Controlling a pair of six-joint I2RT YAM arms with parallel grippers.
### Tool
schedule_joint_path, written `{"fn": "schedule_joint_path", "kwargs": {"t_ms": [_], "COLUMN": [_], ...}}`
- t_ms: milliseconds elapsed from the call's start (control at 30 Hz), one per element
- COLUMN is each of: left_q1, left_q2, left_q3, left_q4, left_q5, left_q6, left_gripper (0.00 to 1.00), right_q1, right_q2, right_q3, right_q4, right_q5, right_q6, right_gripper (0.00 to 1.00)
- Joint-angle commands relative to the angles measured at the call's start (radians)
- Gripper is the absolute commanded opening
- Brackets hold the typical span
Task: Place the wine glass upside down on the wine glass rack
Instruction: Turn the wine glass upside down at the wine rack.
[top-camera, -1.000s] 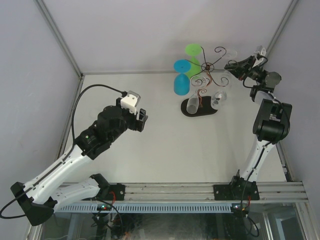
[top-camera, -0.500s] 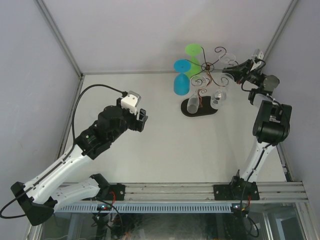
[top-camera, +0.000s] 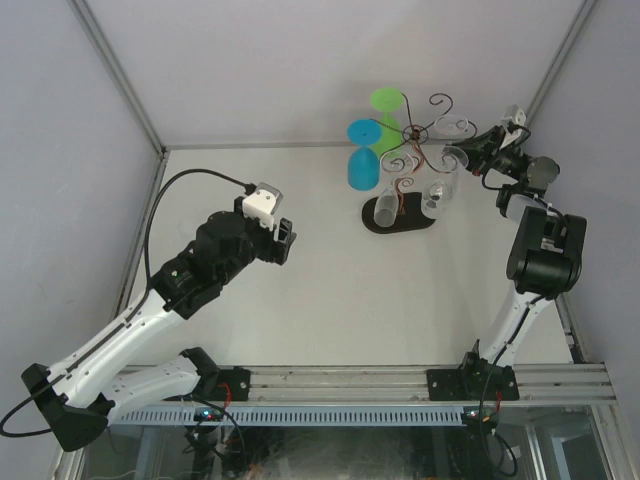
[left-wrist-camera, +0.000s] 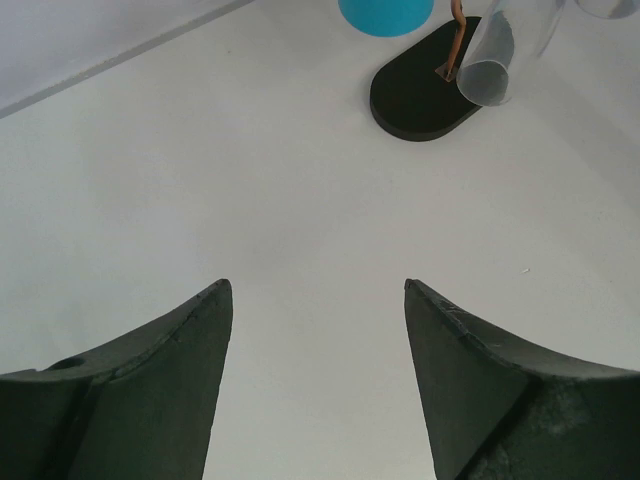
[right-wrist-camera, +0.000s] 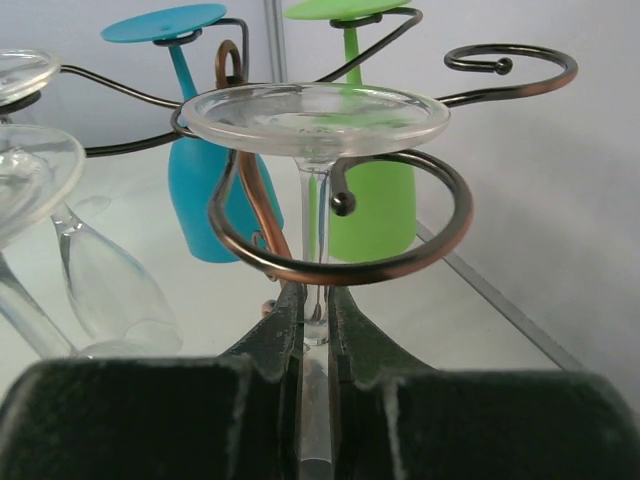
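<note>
- While the right tool (right-wrist-camera: 315, 305) is clamped on the stem of the inverted glass (right-wrist-camera: 315, 115), its foot sits just over a rack (right-wrist-camera: 350, 272) loop, and the stem seems to be inside the ring.
- Lower gently until the foot bears on the wire, then release slowly.
- Left tool (left-wrist-camera: 317, 292) hangs with its jaws apart over the desk (left-wrist-camera: 200, 180), well away.

Fig.: both arms, top & wrist views.
L arm (top-camera: 140, 325) bent at elbow, extended fwd-right; L claw (left-wrist-camera: 316, 300) aimed fwd & down, fingers spread wide, nothing betw. them. R arm (top-camera: 525, 290) raised steeply, wrist turned left at top; R claw (right-wrist-camera: 315, 300) pinched tight on stem of wine glass (right-wrist-camera: 315, 115).
</note>
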Motion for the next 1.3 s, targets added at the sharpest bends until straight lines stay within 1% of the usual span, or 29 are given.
{"fn": "schedule_joint_path", "kwargs": {"t_ms": [0,500,700,1267], "left_q1": [0.007,0.007,0.007,0.007], "left_q2": [-0.013,-0.011,-0.008,-0.002], "left_q3": [-0.004,-0.004,-0.004,-0.002], "left_q4": [0.025,0.024,0.024,0.023], "left_q5": [0.013,0.025,0.027,0.032], "left_q6": [-0.011,-0.015,-0.015,-0.013], "left_gripper": [0.73,0.72,0.72,0.72], "right_q1": [-0.007,-0.032,-0.048,-0.074], "right_q2": [-0.087,-0.176,-0.188,-0.188], "right_q3": [-0.016,-0.121,-0.150,-0.151], "right_q4": [0.039,0.041,0.040,0.039], "right_q5": [0.011,0.017,0.041,0.133], "right_q6": [-0.026,-0.064,-0.078,-0.082], "right_gripper": [0.00,0.00,0.00,0.00]}}
